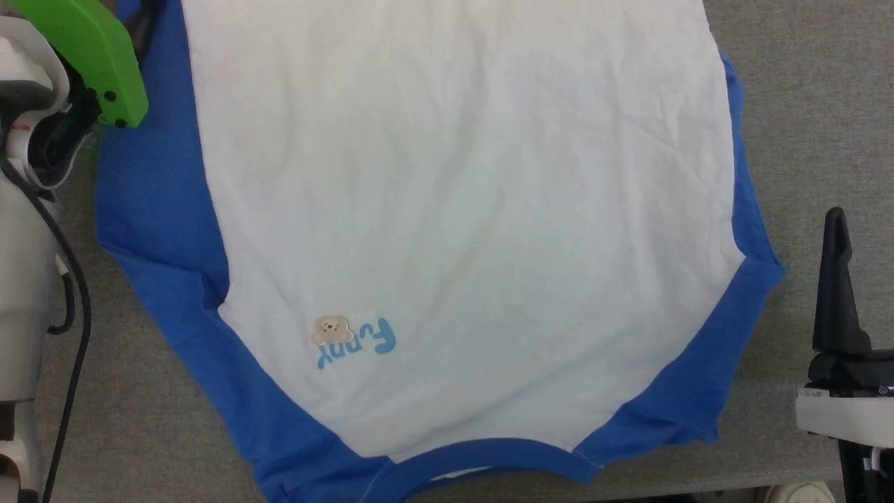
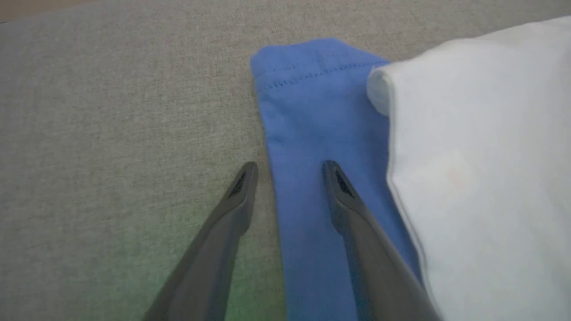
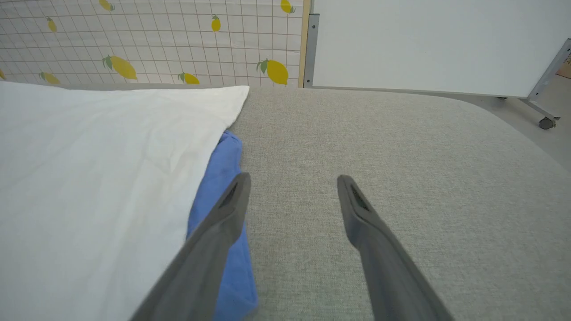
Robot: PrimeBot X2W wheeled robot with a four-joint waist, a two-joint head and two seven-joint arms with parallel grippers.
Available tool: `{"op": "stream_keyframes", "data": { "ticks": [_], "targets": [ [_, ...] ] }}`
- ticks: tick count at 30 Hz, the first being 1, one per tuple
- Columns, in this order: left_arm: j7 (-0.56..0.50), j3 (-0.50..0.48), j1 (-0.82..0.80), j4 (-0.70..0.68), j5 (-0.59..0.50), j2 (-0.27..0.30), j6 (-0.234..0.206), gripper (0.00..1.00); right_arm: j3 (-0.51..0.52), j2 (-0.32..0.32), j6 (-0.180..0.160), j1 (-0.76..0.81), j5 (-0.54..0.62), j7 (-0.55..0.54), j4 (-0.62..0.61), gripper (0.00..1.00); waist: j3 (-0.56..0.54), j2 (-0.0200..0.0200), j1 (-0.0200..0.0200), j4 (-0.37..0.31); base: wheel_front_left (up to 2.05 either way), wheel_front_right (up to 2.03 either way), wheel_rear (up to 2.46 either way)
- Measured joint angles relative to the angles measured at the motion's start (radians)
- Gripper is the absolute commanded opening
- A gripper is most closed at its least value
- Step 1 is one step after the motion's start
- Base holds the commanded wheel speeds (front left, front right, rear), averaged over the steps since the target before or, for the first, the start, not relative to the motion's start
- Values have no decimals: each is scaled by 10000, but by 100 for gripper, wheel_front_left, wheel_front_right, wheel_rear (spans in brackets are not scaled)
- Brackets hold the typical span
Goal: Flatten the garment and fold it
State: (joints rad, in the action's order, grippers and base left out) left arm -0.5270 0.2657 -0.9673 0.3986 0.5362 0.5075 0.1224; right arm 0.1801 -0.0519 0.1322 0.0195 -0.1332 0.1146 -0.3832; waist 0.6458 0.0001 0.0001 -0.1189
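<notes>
The garment (image 1: 461,209) lies spread out, print side up, on the grey bench (image 1: 803,105). The left end effector (image 2: 291,164) has its fingers apart, one over the blue sleeve (image 2: 312,111) and one over bare bench. The right end effector (image 3: 294,176), fingers also apart, hangs just beside the garment's blue edge.

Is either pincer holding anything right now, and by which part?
Nothing is held. The left pincer is open astride the blue sleeve edge of the shirt; the right pincer is open over the table.
</notes>
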Motion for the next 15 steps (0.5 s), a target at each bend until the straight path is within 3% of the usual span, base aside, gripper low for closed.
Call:
{"op": "stream_keyframes", "data": {
  "ticks": [6,15],
  "targets": [
    [111,111,-41,44,378,8,6,0,79,0,0,-108,4,0,25,100,31,-1,0,39,0,0,0],
    [1152,-171,117,499,1193,-111,13,0,73,0,0,-175,33,-25,113,100,-474,0,0,141,0,0,0]
  ]
}}
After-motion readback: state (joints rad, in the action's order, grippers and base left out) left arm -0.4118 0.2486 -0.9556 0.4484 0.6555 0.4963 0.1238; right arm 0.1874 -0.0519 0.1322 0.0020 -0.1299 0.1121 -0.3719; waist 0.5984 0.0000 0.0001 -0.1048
